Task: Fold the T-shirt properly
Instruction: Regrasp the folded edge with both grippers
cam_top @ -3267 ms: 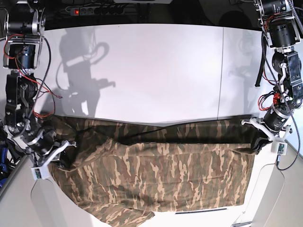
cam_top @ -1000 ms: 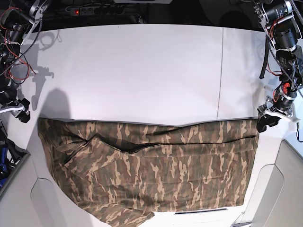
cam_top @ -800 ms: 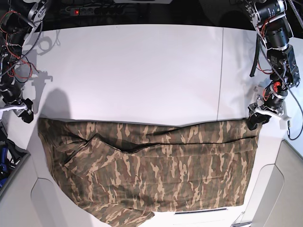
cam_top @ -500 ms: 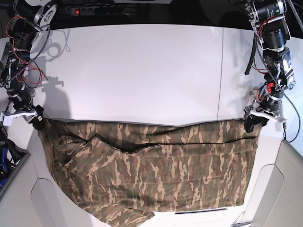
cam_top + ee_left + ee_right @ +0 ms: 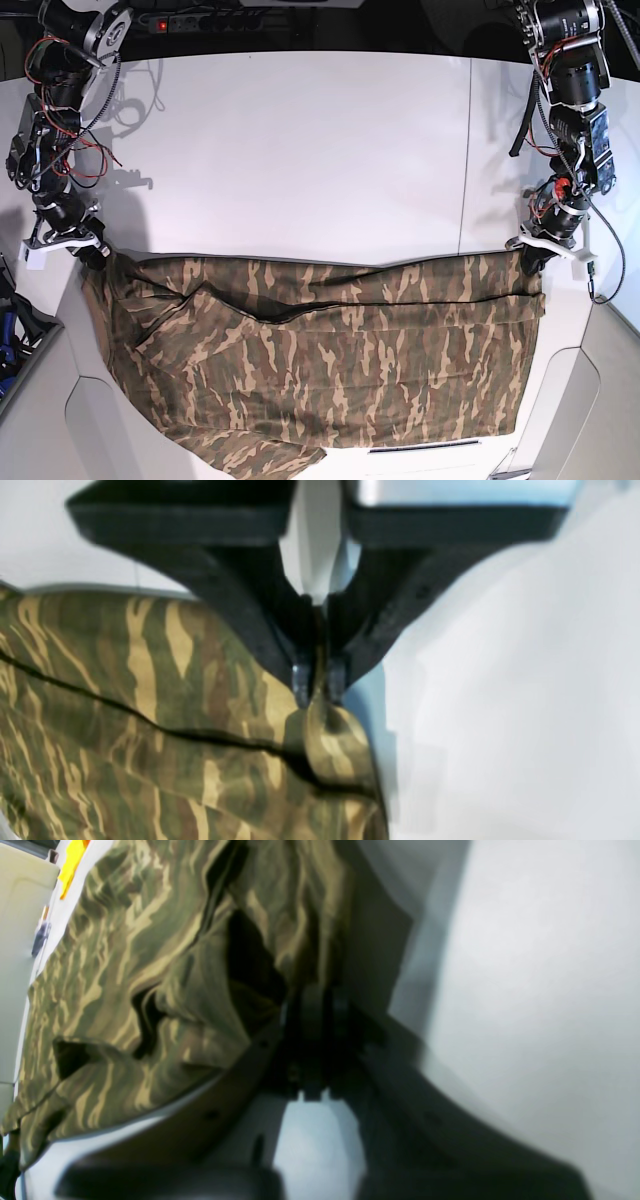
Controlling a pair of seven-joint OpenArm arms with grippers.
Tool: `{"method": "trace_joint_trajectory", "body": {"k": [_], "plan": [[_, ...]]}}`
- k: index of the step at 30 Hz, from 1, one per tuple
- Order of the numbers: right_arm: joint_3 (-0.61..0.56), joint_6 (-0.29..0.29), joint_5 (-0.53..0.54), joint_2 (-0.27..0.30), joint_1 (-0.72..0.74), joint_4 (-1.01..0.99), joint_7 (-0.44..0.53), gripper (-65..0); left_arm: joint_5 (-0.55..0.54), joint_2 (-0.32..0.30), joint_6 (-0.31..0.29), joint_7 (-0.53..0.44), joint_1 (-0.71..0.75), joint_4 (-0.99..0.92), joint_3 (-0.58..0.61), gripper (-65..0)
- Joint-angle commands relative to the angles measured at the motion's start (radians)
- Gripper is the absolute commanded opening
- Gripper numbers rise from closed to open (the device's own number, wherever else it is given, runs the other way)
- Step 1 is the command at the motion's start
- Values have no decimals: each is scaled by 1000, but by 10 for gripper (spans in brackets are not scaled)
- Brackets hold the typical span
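Observation:
The camouflage T-shirt lies folded across the near half of the white table, its far edge running from left to right. My left gripper is shut on the shirt's far right corner; in the left wrist view the black fingertips of that gripper pinch a fold of the cloth. My right gripper is shut on the far left corner; in the right wrist view its jaws close on the bunched cloth.
A seam divides the tabletop at the right. Pale raised panels flank the table's near corners. A power strip lies beyond the far edge.
Both arms have come inward and down to the shirt's far corners. Their jaws have shut on the cloth.

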Motion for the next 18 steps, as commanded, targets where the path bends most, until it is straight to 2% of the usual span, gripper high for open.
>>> {"method": "trace_joint_trajectory", "body": {"k": [1, 6, 14, 18], "plan": [[-1, 19, 8, 15, 24, 10, 15, -650, -5, -19, -20, -5, -24, 9, -2, -650], [0, 34, 8, 32, 32, 25, 15, -650, -5, -40, -58, 0, -53, 9, -2, -650], [0, 34, 11, 114, 32, 26, 13, -650, -13, -90, -75, 0, -57, 9, -2, -650], [0, 49, 12, 131, 30, 26, -5, -650, -20, -97, -172, 2, -56, 13, -2, -650]]}}
